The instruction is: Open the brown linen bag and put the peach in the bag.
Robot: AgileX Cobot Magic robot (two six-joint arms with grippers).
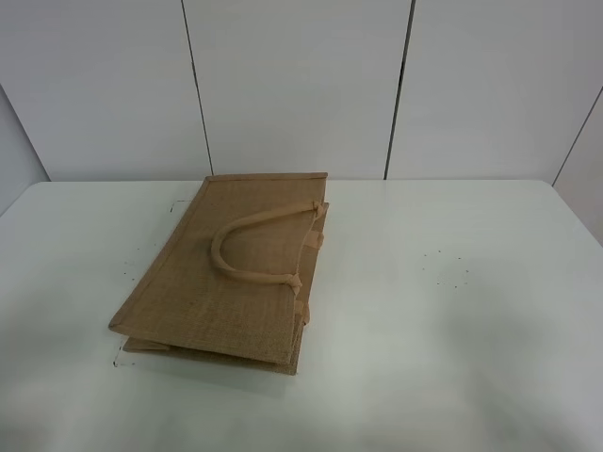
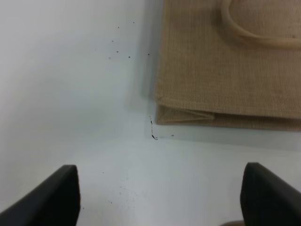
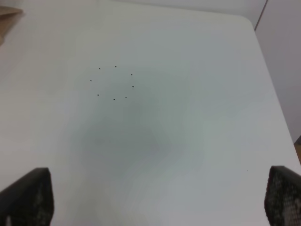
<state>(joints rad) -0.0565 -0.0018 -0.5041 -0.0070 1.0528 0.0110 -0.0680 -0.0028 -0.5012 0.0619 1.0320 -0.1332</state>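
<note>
Both grippers stand wide open and hold nothing. Left gripper [image 2: 162, 197] shows in its wrist view as two dark fingers [image 2: 56, 195] set far apart over bare white table [image 2: 70, 94], and the near corner of the bag [image 2: 225, 70] lies just ahead of them, not touching. Right gripper [image 3: 160, 202] likewise shows two dark, textured fingers [image 3: 28, 197] spread apart above the table, with a small ring of black dots [image 3: 113, 82] on the surface ahead and only a sliver of the bag at the far edge of that view.

From the high camera neither arm is in sight. The bag [image 1: 226, 273] lies flat and closed on the table [image 1: 452, 320], left of the middle, turned slightly so its long side runs away from the camera. Its upper handle [image 1: 250, 247] rests as a pale loop on the top face, curving toward the bag's left side, with both ends fixed along the right edge. A second handle can just be made out at that right edge, below the first. The folded side gusset [image 2: 186, 115] shows as a crease at the bag's near end. Faint black specks [image 1: 127, 273] mark the table to the left of the bag, and a few more sit on its right half.

The peach just shows at the bottom edge of the left wrist view.
</note>
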